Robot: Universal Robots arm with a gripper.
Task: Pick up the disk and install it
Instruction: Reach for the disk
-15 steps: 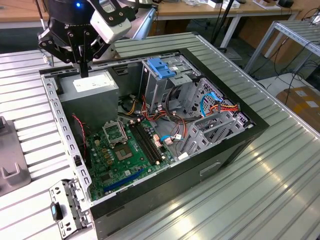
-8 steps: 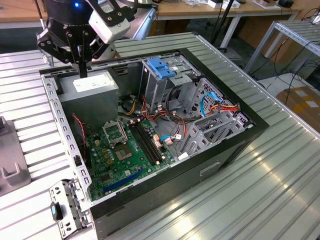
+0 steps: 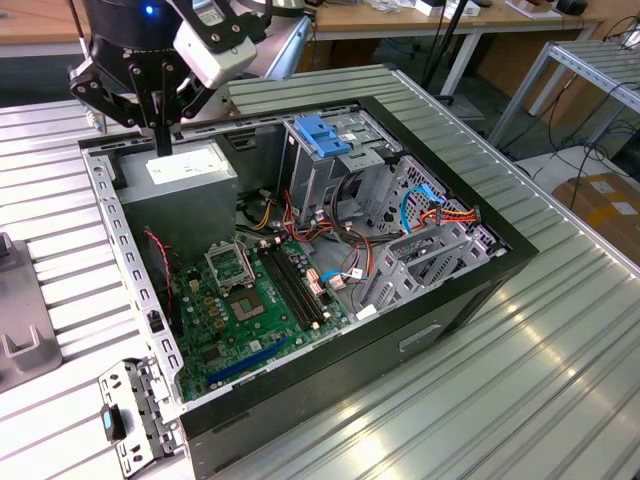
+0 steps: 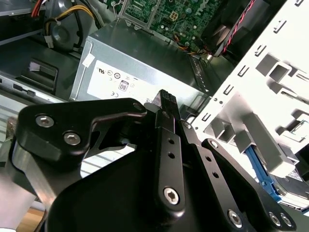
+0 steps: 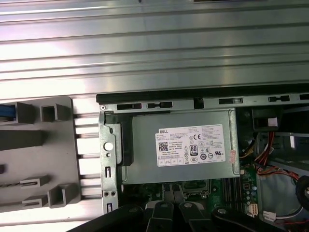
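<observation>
- The claw hangs over the power supply in the open computer case. Its fingers are pressed together and hold nothing.
- The disk, blue-railed, sits in the grey holder on the table beside the case, apart from the claw.
- Progress, as judged: pick-up not yet done; installation not yet done.

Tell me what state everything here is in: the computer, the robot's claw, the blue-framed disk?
Computer case: lying on its side, open, insides exposed.
Gripper: shut, empty, above the power supply.
Disk: resting in the grey holder, not gripped.
Blue latch piece: seated on the drive cage inside the case.
</observation>
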